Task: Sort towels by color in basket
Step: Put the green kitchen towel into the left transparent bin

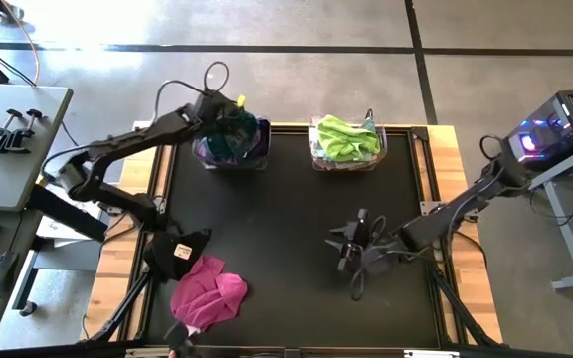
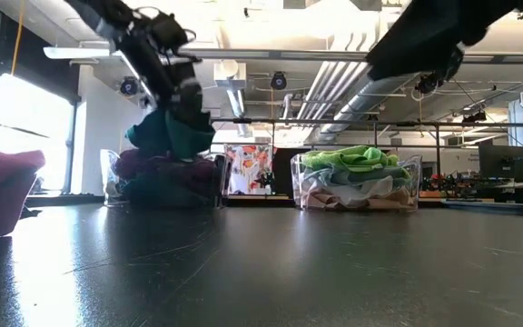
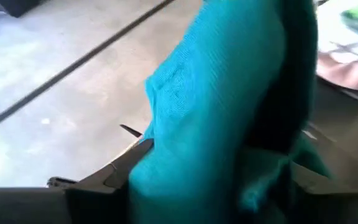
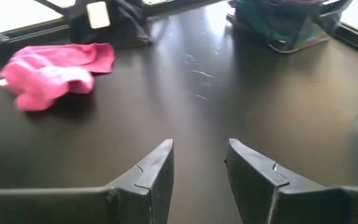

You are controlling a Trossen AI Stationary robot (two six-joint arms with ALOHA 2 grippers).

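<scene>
Teal cloth (image 3: 229,106) hangs between the fingers of the left claw (image 1: 229,117), which hovers over the far-left bin (image 1: 229,151). In the left wrist view the fingers (image 3: 126,168) stand on either side of the fabric, but whether they pinch it or have let go cannot be told. That bin holds dark towels (image 2: 157,177), purple and teal among them, heaped above its rim. The far-right bin (image 1: 346,159) carries light towels, a lime green one (image 1: 346,137) on top, with pale and pinkish cloths under it.

On the black table (image 1: 286,229), at the near left, lies a magenta towel (image 1: 209,293), crumpled, with a black towel (image 1: 179,247) touching its far side.

The right claw (image 1: 351,244) waits well above the table, right of the middle, its fingers (image 4: 157,168) spread and holding nothing, pointing toward the magenta towel.
</scene>
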